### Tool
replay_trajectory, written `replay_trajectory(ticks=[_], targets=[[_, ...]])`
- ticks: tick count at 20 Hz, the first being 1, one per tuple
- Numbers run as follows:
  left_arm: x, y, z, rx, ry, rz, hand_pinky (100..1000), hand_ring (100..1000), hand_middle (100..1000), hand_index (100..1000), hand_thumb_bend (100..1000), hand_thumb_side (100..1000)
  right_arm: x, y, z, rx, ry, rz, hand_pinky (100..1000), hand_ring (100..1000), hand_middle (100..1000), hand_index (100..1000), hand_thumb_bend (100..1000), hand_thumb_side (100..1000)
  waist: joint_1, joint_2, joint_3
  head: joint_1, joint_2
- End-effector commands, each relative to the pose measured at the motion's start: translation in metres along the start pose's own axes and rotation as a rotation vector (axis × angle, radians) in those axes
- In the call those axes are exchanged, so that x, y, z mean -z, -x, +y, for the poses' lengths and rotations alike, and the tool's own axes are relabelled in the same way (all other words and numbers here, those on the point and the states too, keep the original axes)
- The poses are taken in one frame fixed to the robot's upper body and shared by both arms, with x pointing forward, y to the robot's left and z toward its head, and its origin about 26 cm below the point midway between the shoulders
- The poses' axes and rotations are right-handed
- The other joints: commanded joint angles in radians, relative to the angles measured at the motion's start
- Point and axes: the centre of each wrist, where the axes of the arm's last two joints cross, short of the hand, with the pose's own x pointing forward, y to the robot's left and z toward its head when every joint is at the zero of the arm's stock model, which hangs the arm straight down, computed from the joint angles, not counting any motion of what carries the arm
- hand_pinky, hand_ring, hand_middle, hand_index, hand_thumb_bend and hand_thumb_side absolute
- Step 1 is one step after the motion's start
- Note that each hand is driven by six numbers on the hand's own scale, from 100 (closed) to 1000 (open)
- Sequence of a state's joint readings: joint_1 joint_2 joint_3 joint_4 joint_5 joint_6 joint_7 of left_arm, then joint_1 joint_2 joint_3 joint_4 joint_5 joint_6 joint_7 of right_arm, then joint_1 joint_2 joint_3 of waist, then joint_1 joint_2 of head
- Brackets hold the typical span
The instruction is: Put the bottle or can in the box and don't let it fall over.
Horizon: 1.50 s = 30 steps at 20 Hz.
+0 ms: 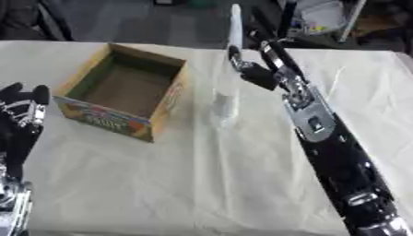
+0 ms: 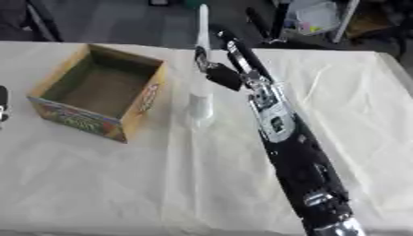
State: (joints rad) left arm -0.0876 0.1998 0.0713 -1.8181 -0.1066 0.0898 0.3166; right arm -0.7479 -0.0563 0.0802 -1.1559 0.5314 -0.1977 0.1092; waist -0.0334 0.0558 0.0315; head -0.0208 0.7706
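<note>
A tall clear bottle (image 1: pixel 227 103) with a pale label stands upright on the white cloth, just right of the box. The open cardboard box (image 1: pixel 121 90) has colourful printed sides and nothing inside. My right arm reaches in from the lower right. My right hand (image 1: pixel 256 73) is at the bottle's right side about halfway up, with a dark finger (image 2: pixel 200 57) curled across the bottle. My left hand (image 1: pixel 24 108) rests at the left edge with its fingers up and relaxed, apart from the box.
The table (image 1: pixel 161 184) is covered by a wrinkled white cloth. Beyond its far edge lie dark floor, black chair parts and a cluttered white rack (image 1: pixel 322 18). The box's near corner (image 1: pixel 149 133) points toward me.
</note>
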Motion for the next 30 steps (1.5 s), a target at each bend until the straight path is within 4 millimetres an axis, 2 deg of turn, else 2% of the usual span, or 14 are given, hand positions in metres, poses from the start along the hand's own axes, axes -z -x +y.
replay_trajectory(ticks=[1, 30], targets=[[0.0043, -0.0077, 0.0011, -0.005, -0.010, -0.031, 652, 640, 654, 800, 595, 583, 0.0085, -0.0078, -0.0093, -0.022, 0.026, -0.023, 932, 1000, 1000, 1000, 100, 643, 0.003, -0.006, 0.002, -0.004, -0.001], [0.0051, -0.0091, -0.0012, -0.014, -0.001, -0.035, 655, 637, 651, 800, 599, 582, 0.0173, -0.0073, -0.0158, -0.051, 0.055, -0.004, 931, 1000, 1000, 1000, 100, 645, 0.003, 0.000, 0.013, -0.010, -0.001]])
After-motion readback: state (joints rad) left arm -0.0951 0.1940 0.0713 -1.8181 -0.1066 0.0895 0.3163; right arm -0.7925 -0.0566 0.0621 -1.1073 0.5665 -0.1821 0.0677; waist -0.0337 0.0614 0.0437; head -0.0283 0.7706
